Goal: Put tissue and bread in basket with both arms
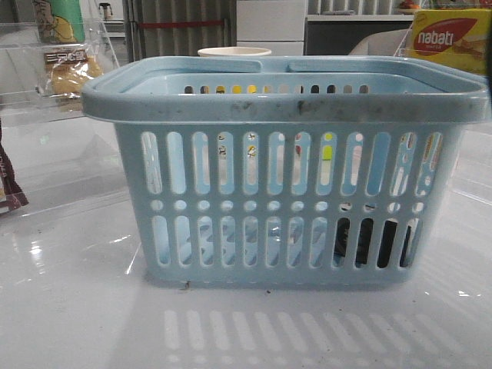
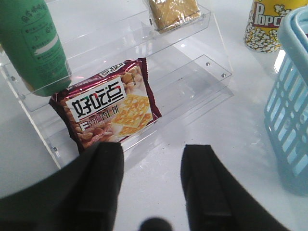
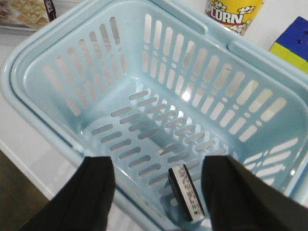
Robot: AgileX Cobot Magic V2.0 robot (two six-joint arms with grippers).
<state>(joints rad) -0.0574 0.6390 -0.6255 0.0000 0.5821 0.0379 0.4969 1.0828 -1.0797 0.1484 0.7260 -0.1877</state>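
Observation:
The light-blue basket (image 1: 284, 108) fills the middle of the front view. The small blackish tissue pack (image 3: 186, 192) lies on its edge on the basket floor; it shows dark through the slots (image 1: 369, 242). My right gripper (image 3: 159, 161) hangs open and empty above the basket's near rim (image 3: 43, 125), just over the tissue. The bread (image 1: 71, 71) sits in its clear bag on an upper step of a clear shelf at far left; it also shows in the left wrist view (image 2: 173, 12). My left gripper (image 2: 153, 149) is open and empty over the table in front of that shelf, beside the basket (image 2: 291, 106).
On the clear stepped shelf (image 2: 207, 77) lie a brown-red biscuit packet (image 2: 108, 103) and a green bottle (image 2: 33, 43). A popcorn cup (image 2: 267, 24) stands behind the basket. A nabati box (image 1: 450, 38) is at the back right. A blue-yellow box (image 3: 291, 43) is near the popcorn.

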